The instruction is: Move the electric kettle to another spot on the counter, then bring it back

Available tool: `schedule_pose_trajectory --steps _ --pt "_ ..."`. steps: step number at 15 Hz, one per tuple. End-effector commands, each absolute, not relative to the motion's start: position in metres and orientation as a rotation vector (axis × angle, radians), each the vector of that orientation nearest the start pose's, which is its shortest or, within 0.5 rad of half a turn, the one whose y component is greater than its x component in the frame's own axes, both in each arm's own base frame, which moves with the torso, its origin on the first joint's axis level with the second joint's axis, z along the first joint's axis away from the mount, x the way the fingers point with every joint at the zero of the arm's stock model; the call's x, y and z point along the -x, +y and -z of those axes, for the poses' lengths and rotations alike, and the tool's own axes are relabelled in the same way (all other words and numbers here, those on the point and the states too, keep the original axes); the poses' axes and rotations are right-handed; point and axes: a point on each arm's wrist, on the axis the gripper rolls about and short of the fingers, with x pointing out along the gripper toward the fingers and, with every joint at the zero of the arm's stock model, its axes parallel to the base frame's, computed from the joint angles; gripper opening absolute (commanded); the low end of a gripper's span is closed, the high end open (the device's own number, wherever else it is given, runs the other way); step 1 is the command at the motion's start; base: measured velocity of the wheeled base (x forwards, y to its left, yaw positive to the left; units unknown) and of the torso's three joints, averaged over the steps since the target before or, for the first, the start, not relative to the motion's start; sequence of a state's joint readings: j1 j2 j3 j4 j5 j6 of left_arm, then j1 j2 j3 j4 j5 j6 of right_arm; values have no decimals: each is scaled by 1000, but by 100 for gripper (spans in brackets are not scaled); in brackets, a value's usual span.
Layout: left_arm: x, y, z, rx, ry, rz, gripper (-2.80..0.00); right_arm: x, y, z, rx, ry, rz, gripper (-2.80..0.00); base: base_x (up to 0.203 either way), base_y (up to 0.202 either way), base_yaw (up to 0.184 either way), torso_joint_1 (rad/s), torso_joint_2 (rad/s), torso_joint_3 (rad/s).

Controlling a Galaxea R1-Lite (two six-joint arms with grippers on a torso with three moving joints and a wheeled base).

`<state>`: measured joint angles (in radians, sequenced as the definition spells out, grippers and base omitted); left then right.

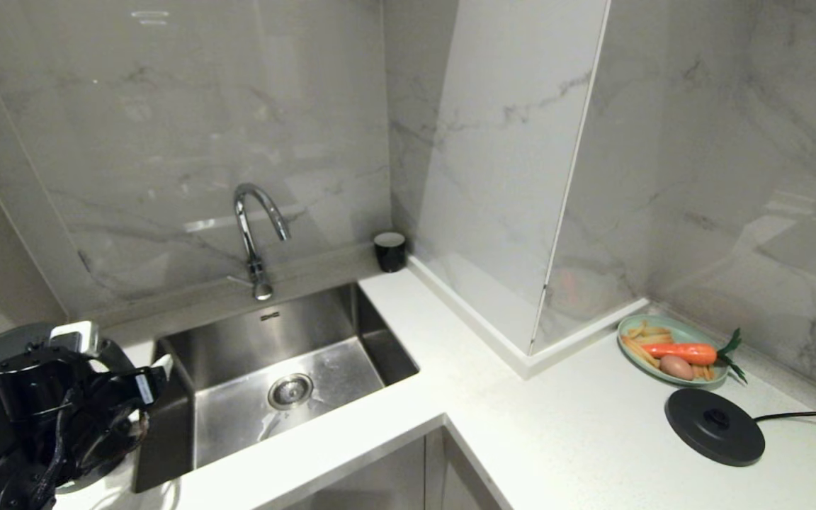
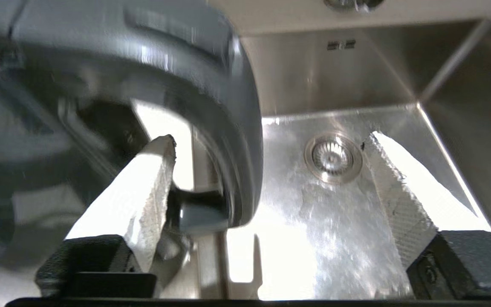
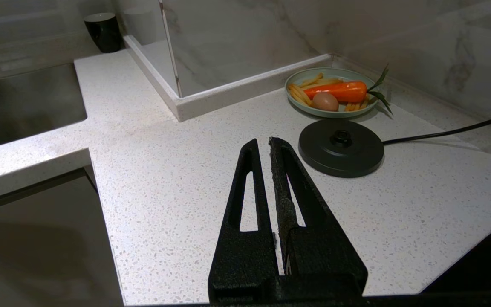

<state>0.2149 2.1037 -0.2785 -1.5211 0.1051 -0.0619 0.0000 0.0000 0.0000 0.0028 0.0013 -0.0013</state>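
The electric kettle (image 1: pixel 22 338) stands on the counter (image 1: pixel 578 425) left of the sink, mostly hidden behind my left arm. In the left wrist view its glossy dark loop handle (image 2: pixel 211 85) curves down between the fingers. My left gripper (image 2: pixel 271 136) is open wide around that handle; the handle lies close to one white finger (image 2: pixel 143 192) and well apart from the other. My right gripper (image 3: pixel 262 143) is shut on nothing and hangs over the counter (image 3: pixel 164 179), well short of the round black base disc (image 3: pixel 341 147).
The steel sink (image 1: pixel 280 354) with its tap (image 1: pixel 256 234) lies right of the kettle. A black cup (image 1: pixel 389 251) stands in the back corner. A green plate (image 1: pixel 673 340) of food sits behind the corded base disc (image 1: pixel 715 426). A wall column juts out mid-counter.
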Motion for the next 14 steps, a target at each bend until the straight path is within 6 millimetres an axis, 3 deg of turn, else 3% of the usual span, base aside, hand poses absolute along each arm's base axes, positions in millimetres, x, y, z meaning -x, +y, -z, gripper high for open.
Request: schedule_pose_trajectory --steps 1,5,14 --pt "-262 59 -39 85 318 -309 0 23 0 -75 3 3 -2 -280 0 0 0 0 0 0" --pt "-247 57 -35 103 369 -290 0 23 0 -75 3 3 -2 -280 0 0 0 0 0 0" --pt "-202 43 -62 130 333 -235 0 23 0 -75 2 3 -2 -280 0 0 0 0 0 0"
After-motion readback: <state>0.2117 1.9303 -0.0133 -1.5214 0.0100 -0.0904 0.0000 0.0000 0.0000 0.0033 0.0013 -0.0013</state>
